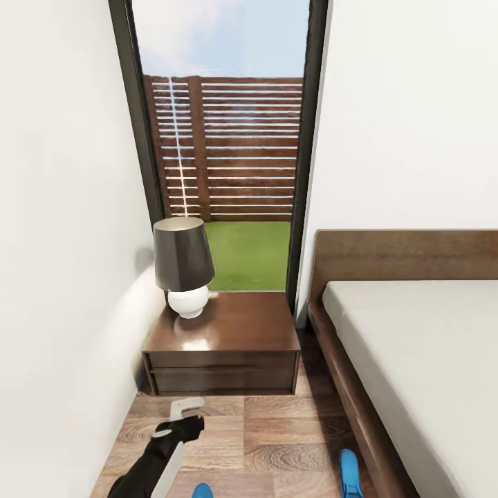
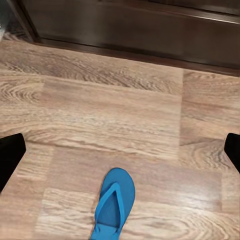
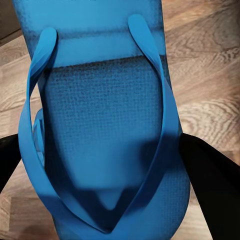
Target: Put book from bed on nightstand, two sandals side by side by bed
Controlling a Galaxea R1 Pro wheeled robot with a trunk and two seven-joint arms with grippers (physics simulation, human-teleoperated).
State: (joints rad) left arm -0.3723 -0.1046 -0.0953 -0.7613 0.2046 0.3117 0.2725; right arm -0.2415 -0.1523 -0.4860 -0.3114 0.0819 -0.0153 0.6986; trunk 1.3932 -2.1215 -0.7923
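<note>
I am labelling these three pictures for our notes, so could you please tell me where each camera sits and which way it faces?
Head view: high on the robot, facing forward and down at the nightstand, lamp, window and bed; the left arm shows.
Left wrist view: looking down at the floor and one sandal; dark fingertips at both edges.
Right wrist view: close over the other sandal, fingers on both sides.
Shared: head and left wrist views both show the nightstand front.
</note>
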